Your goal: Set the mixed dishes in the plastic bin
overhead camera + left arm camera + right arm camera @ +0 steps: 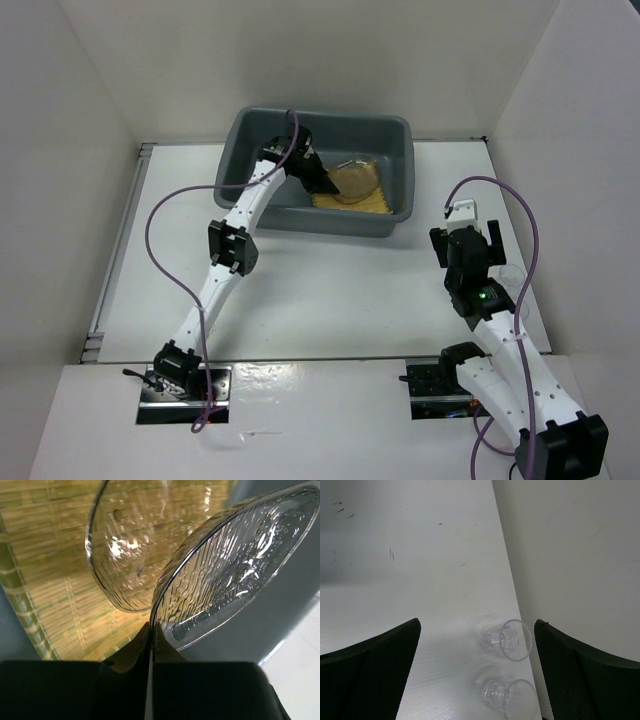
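The dark grey plastic bin (258, 135) stands at the back middle of the table. The yellow bamboo mat (378, 205) lies on its floor and also shows in the left wrist view (45, 580). My left gripper (322, 183) is inside the bin, shut on the rim of a smoky saucer (235, 565), held tilted above the mat. A second saucer (130, 545) rests on the mat. Two clear glass cups (507, 640) (507, 696) stand on the table by the right wall. My right gripper (477, 630) hovers open and empty above them.
White walls enclose the table on the left, back and right. The cups (510, 273) sit close to the right wall. The bin's grey inner wall (280, 610) is just to the right of the held saucer.
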Controlling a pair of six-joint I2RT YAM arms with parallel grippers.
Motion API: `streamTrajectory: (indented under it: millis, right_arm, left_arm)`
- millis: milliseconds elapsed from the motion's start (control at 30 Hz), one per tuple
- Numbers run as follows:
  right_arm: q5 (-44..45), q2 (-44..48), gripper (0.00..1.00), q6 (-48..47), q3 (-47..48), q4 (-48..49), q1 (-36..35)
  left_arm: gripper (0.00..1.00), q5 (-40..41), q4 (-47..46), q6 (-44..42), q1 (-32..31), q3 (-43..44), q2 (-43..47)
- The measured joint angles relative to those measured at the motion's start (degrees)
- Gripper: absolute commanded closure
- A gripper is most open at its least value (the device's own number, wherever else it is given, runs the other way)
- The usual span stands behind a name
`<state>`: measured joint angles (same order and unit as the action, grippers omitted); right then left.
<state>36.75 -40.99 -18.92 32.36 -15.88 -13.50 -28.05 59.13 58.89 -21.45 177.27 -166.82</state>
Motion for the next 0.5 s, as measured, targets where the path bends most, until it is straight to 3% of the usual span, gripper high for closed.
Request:
streamTrajectory:
  millis: [333, 467, 500]
  right_arm:
    - [-0.4, 0.1, 0.01, 0.0, 0.0, 0.0, 0.0]
    - [-0.6, 0.1, 0.01, 0.0, 0.0, 0.0, 0.0]
    - [-0.6, 0.1, 0.01, 0.0, 0.0, 0.0, 0.0]
  left_arm:
    - [0.85, -0.3, 0.0, -0.1, 0.3, 0.1, -1.9]
    - [0.76, -0.3, -0.1, -0.2, 0.7, 0.1, -1.9]
    - [0.66, -0.4, -0.1, -0.2, 0.8, 0.1, -1.9]
